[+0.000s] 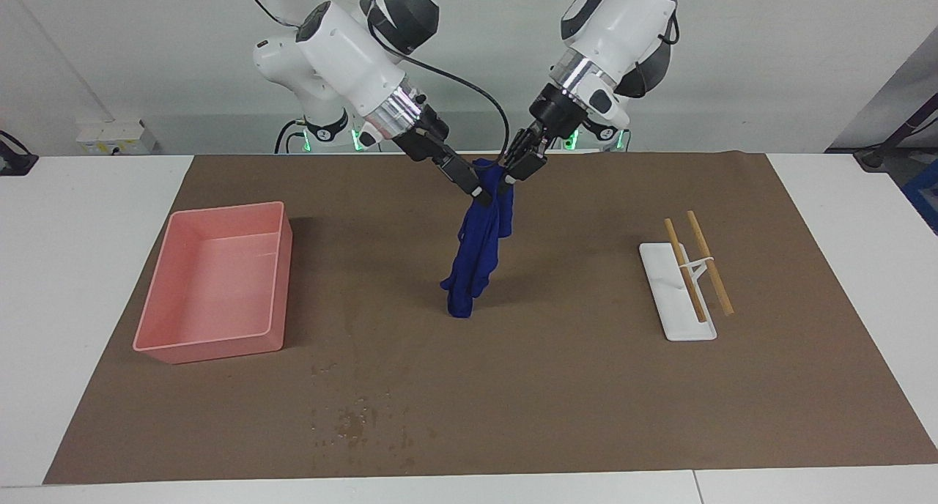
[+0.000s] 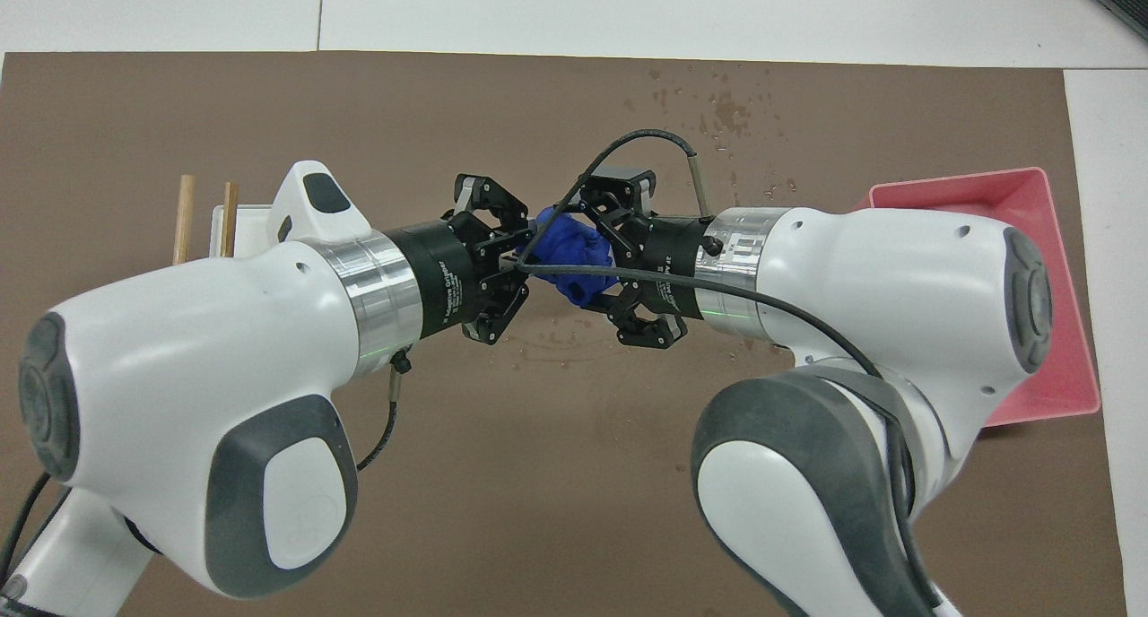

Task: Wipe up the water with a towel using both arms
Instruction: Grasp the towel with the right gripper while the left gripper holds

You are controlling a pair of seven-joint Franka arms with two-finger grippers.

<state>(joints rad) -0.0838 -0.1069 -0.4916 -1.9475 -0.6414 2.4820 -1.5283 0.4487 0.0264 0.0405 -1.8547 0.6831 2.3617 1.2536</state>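
Note:
A dark blue towel [image 1: 480, 255] hangs bunched over the middle of the brown mat [image 1: 586, 387], and its lower end reaches down to the mat. My right gripper [image 1: 480, 191] and my left gripper [image 1: 511, 173] meet at the towel's top and only the left one is shut on it. In the overhead view the towel [image 2: 569, 254] shows as a blue bunch between the left gripper [image 2: 531, 260] and the right gripper [image 2: 599, 256]. Water drops [image 1: 352, 420] lie on the mat farther from the robots than the towel, and they also show in the overhead view [image 2: 722, 110].
A pink tray [image 1: 150, 339] stands at the right arm's end of the mat, also in the overhead view [image 2: 1072, 267]. A white stand [image 1: 678, 321] with two wooden sticks [image 1: 709, 262] lies at the left arm's end.

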